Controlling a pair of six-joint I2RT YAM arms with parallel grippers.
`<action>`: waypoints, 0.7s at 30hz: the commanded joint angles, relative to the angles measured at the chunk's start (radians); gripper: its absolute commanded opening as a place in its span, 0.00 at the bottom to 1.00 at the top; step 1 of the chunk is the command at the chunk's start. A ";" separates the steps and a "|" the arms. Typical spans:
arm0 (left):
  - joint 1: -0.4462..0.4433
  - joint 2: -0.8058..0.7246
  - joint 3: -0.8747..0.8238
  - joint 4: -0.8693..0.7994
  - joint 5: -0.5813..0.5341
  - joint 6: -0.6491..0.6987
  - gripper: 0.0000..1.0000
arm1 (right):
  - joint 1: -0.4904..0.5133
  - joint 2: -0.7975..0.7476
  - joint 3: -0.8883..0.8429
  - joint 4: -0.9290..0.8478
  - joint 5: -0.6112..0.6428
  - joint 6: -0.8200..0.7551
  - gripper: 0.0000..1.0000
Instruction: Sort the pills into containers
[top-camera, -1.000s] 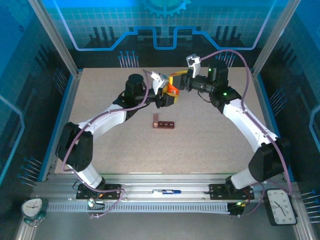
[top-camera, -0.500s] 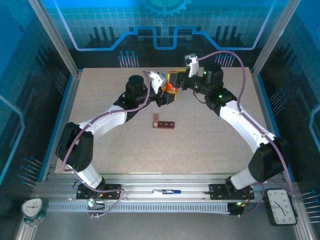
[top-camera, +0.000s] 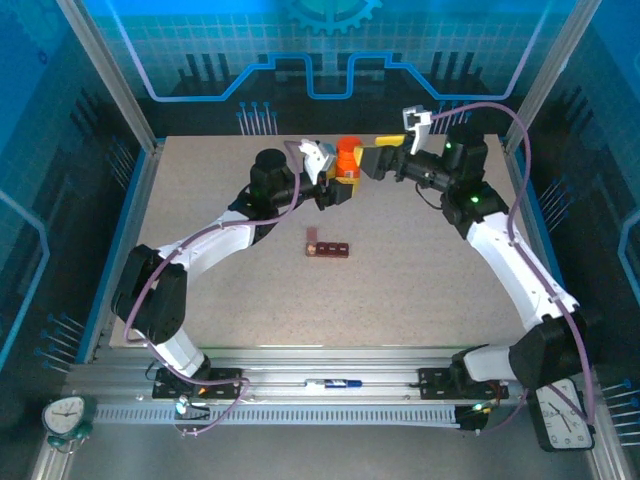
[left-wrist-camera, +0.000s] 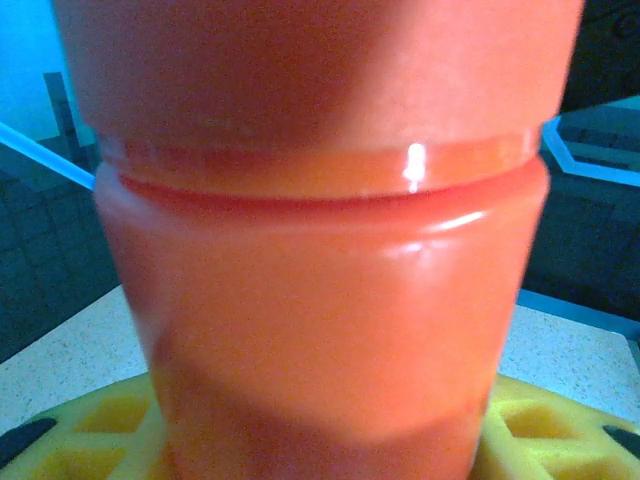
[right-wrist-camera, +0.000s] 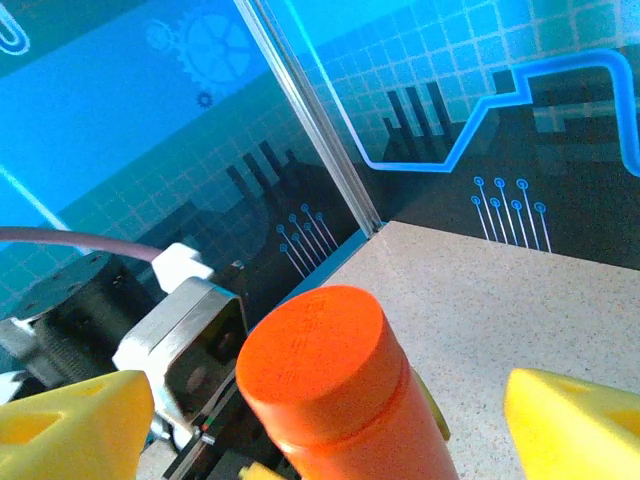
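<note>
An orange pill bottle (top-camera: 347, 157) stands upright above the far middle of the table, and my left gripper (top-camera: 341, 186) is shut on its lower body. In the left wrist view the bottle (left-wrist-camera: 320, 250) sits between yellow fingers (left-wrist-camera: 70, 440). Its orange cap (right-wrist-camera: 312, 345) is on. My right gripper (top-camera: 376, 161) hangs just right of the bottle's top, open. Its yellow fingertips (right-wrist-camera: 75, 425) stand wide on either side of the cap without touching it. The containers (top-camera: 328, 248), a small dark red-brown bar, lie on the table in the middle. The pills are out of view.
The speckled table (top-camera: 420, 280) is walled by blue panels and metal posts (right-wrist-camera: 305, 110) at the back and sides. Both arms reach toward the far middle, with open tabletop around the containers and toward the near edge.
My right gripper has opened and drawn back to the right, off the bottle's top. The bottle, earlier tilted between both grippers, now stands upright in the left gripper.
</note>
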 joint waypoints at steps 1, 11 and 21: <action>0.000 -0.031 0.048 0.016 0.056 -0.005 0.00 | -0.038 0.007 -0.021 0.016 -0.112 -0.008 0.91; 0.011 -0.020 0.113 -0.105 0.181 -0.007 0.00 | -0.049 0.087 0.054 -0.125 -0.272 -0.174 0.92; 0.012 -0.007 0.129 -0.126 0.216 -0.021 0.00 | -0.018 0.117 0.076 -0.117 -0.273 -0.172 0.89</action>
